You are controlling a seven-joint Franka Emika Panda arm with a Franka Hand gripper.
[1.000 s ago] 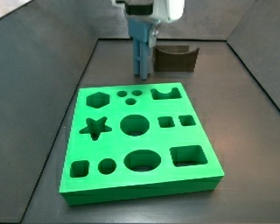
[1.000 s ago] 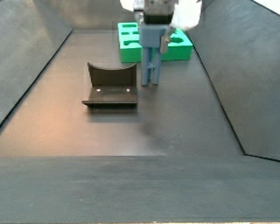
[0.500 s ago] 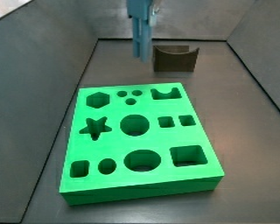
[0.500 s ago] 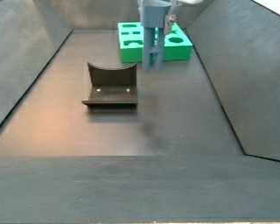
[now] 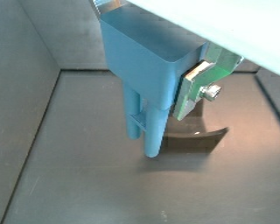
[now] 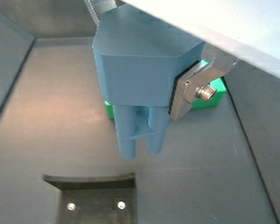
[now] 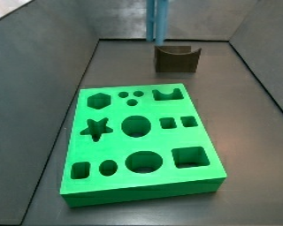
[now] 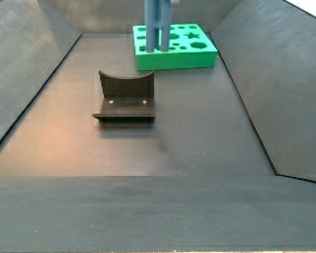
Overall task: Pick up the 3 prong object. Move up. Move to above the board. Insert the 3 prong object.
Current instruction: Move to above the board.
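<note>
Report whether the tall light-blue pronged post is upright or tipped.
Upright: the light-blue post hangs vertically in both side views, prongs down, clamped in the pincer, clear of the floor.

Even, diffuse light, soft faint shadows, a warm patch of glare on the floor; low-resolution frames, wrist views slightly blurred up close.

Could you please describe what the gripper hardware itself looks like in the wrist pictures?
The gripper shows a flat silver metal finger plate with a bolt through it and a dark pad behind. A pale, whitish housing sits above. No cables or markings are visible.
</note>
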